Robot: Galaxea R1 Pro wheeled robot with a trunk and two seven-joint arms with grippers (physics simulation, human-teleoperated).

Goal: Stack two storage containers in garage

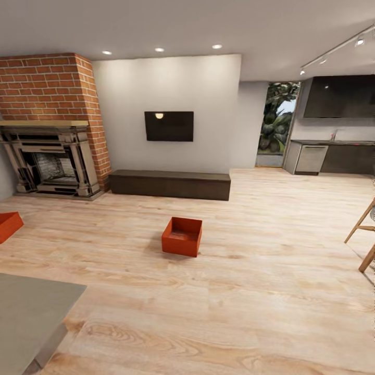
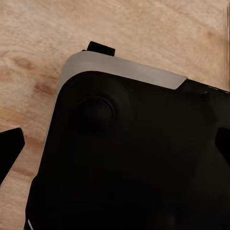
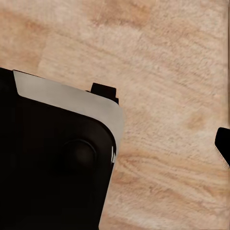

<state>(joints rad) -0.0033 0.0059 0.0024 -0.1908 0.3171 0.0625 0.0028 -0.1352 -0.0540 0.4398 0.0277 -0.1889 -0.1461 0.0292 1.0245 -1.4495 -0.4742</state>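
Beneath our two wrists we see the robot's black base (image 2: 134, 163) over light plank floor (image 3: 167, 72); whether either gripper's fingers are apart or together we cannot tell. Ahead of us, mid-floor, sits one orange-red container (image 1: 182, 236), a second container (image 1: 9, 225) far off to our left, well apart from it. Beyond them stand the dark bench (image 1: 170, 184), brick fireplace (image 1: 50, 130) and wall TV (image 1: 169, 126).
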